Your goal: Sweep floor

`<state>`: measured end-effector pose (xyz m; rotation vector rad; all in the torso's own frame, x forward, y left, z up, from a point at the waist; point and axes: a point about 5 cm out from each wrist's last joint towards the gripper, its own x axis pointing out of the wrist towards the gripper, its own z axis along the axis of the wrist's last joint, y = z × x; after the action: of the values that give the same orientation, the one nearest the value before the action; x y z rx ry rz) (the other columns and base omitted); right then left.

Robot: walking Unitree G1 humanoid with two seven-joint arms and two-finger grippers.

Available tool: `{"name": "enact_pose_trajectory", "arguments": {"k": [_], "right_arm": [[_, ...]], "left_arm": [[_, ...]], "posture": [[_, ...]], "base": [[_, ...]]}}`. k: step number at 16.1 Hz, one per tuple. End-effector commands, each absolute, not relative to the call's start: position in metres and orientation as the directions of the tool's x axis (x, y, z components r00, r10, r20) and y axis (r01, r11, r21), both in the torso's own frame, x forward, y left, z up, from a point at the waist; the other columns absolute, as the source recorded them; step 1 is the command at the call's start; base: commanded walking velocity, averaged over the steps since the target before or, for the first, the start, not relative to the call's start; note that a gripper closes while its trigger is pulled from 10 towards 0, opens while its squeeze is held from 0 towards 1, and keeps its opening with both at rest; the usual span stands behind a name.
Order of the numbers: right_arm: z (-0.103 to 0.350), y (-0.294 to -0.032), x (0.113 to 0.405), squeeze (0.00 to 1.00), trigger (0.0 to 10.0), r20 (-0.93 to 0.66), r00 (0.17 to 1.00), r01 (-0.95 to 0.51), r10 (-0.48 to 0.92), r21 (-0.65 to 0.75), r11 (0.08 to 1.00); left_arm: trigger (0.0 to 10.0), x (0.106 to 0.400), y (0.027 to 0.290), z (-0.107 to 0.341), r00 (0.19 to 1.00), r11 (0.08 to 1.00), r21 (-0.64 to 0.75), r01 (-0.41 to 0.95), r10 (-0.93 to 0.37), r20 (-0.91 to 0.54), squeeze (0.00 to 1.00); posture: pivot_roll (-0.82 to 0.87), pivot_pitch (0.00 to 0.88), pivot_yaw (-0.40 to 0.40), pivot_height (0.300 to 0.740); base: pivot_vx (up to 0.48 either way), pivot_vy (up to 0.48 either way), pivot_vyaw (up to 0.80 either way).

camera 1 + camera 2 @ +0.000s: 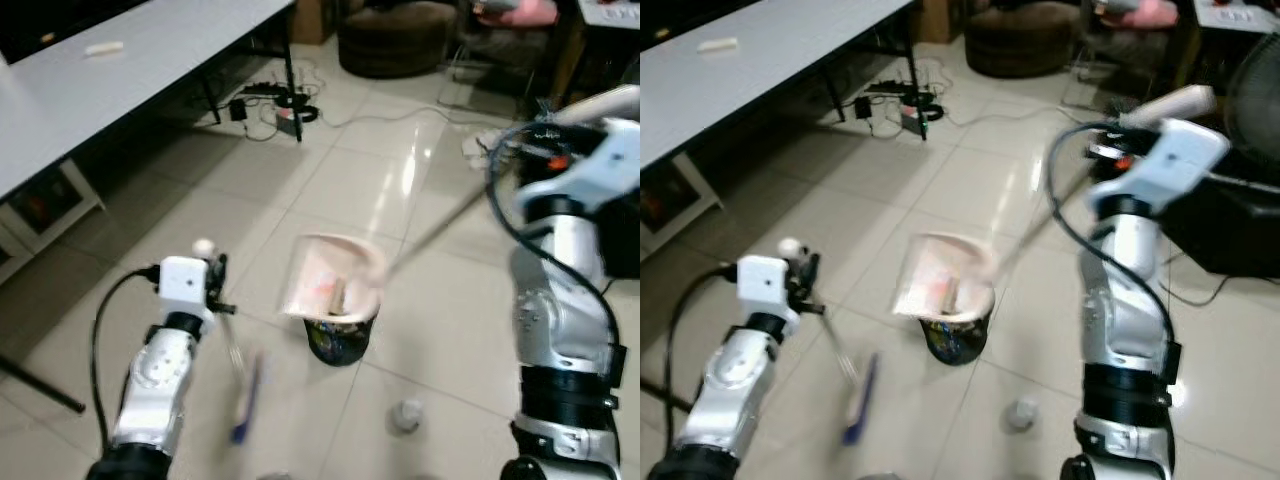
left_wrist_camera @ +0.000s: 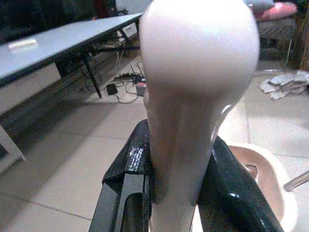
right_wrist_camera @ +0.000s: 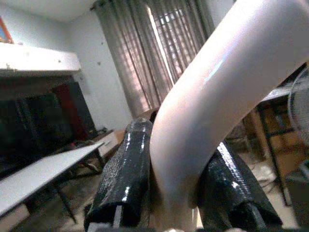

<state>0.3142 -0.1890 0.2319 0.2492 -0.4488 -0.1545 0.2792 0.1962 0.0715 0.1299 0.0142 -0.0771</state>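
My left gripper point(image 2: 176, 193) has its two black fingers point(image 2: 126, 181) clamped on the pale rounded handle point(image 2: 193, 96) of a small broom, whose thin shaft runs down to a blurred blue brush head point(image 1: 245, 400) near the tiled floor point(image 1: 200, 200); I judge the grip sits at the very top so the brush can swing low. My right gripper point(image 3: 174, 193) is likewise closed, one finger point(image 3: 123, 179) on each side of a curved pale handle point(image 3: 217, 96), from which a long thin rod point(image 1: 440, 228) slants down to the dustpan point(image 1: 325, 280). The pan is pinkish-white, tilted over a small dark bin point(image 1: 340, 340), apparently to tip its load in; something reddish lies inside it. A small grey object point(image 1: 405, 415) lies on the tiles just beside the bin, unswept. A grey table point(image 1: 120, 70) stands well apart on my left, cables point(image 1: 275, 105) under its far end.
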Motion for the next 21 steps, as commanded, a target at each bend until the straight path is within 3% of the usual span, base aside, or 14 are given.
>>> {"name": "enact_pose_trajectory", "arguments": {"k": [1,14,21], "right_arm": [[0.246,-0.195,0.309,0.0,10.0,0.473,0.851,0.098,-0.23,0.287,0.953],[0.248,-0.203,0.308,0.0,10.0,0.512,0.829,0.113,-0.224,0.238,0.965],[0.253,-0.165,0.322,0.0,10.0,0.608,0.79,-0.041,0.077,-0.073,0.997]], "left_arm": [[10.0,0.283,0.191,0.08,0.995,0.986,0.138,0.094,-0.097,0.02,0.0],[10.0,0.281,0.188,0.079,0.992,0.983,0.133,0.125,-0.127,0.01,0.0],[10.0,0.283,0.187,0.078,0.992,0.981,0.145,0.127,-0.129,0.007,0.0]], "posture": [[-0.01,0.019,0.119,0.74],[-0.01,0.027,0.118,0.74],[0.0,0.033,0.113,0.74]], "base": [[0.349,0.0,0.0],[0.05,0.0,0.0],[0.0,0.0,0.0]]}}
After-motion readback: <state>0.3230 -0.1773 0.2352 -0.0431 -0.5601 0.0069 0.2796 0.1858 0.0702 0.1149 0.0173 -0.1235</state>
